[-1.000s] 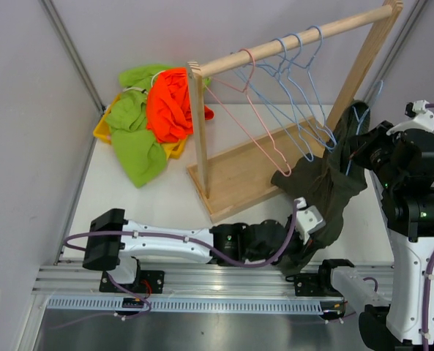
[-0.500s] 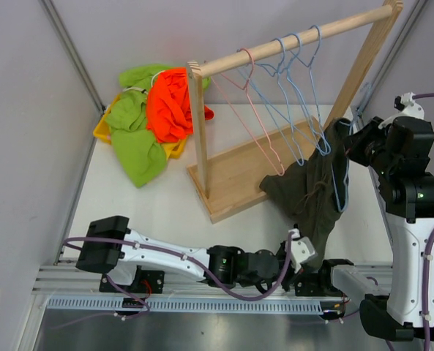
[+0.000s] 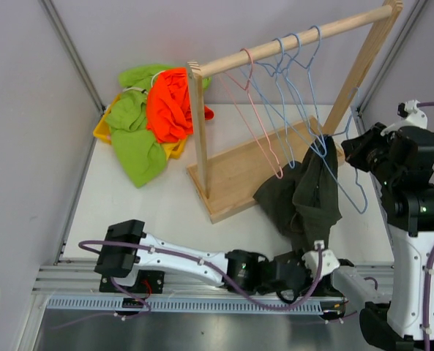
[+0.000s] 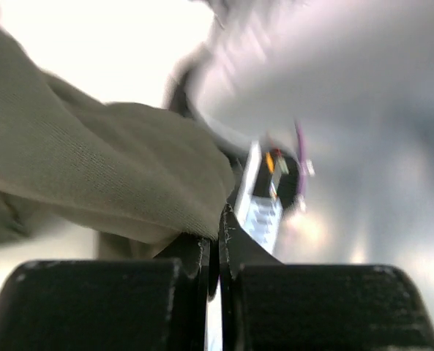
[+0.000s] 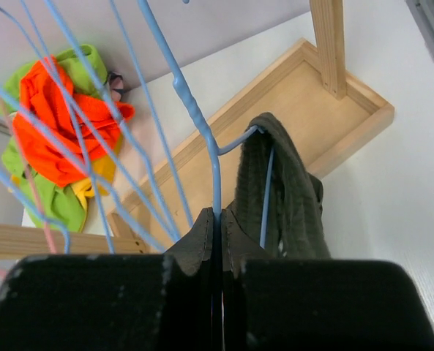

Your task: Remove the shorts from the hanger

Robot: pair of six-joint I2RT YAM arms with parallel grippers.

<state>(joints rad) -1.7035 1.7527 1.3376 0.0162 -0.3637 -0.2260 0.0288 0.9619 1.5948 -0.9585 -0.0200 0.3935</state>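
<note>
Dark olive shorts [image 3: 309, 191]: draped over one wire arm of the blue hanger [image 5: 217, 183], not yet off it. They hang in a long fold in front of the right end of the wooden rack [image 3: 240, 170], and a bunched part lies by the front corner of the rack's base.

Blue hanger: off the rail, held tilted beside the rack's right post. In the right wrist view its wire bends just above the fingers and the olive cloth is folded over that bend.

Right fingers [image 5: 228, 238]: pressed together on the hanger's wire, which runs straight up from between them.

Left fingers [image 4: 228, 248]: pinched together on an edge of the olive cloth. In the top view this arm lies low along the near edge of the worktop [image 3: 143, 201], with its tip under the lower end of the hanging fold.

Orange shorts [image 3: 169, 102]: heaped at the far left corner of the worktop, well apart from both arms.

Lime green shorts [image 3: 136, 146]: in the same heap, beside and partly under the orange pair. Something yellow shows beneath them, but I cannot tell what it is.

Rail: a pink hanger [image 3: 259, 117] and several pale blue hangers [image 3: 298, 95] hang from it with nothing on them.
</note>
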